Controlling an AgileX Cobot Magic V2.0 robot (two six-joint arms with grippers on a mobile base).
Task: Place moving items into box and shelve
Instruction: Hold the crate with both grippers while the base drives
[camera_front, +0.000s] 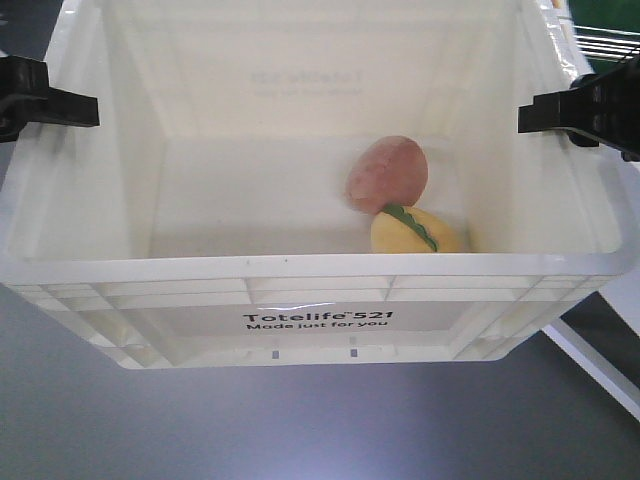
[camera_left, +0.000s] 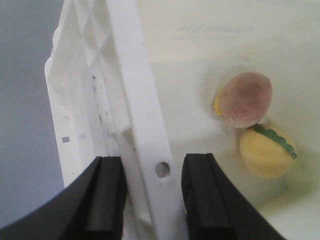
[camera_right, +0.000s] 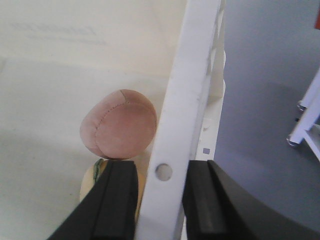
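The box (camera_front: 300, 268) is a large white tote with black print on its front wall, and it hangs over the grey floor. Both moving items lie inside at the right. The brownish-pink plush (camera_front: 387, 172) rests against the pale yellow plush with a green leaf strip (camera_front: 412, 232). My left gripper (camera_front: 95, 110) straddles the left rim (camera_left: 132, 90), one finger outside and one inside, shut on it (camera_left: 152, 195). My right gripper (camera_front: 522, 118) clamps the right rim (camera_right: 192, 90) the same way (camera_right: 160, 200). The pink plush (camera_right: 119, 125) sits just beyond its inner finger, partly hiding the yellow plush (camera_right: 90, 185).
A white shelf frame leg (camera_front: 590, 360) stands low at the right, also seen in the right wrist view as a white leg (camera_right: 305, 120). A wire rack (camera_front: 605, 40) shows at the top right. Grey floor (camera_front: 200, 430) lies below the box.
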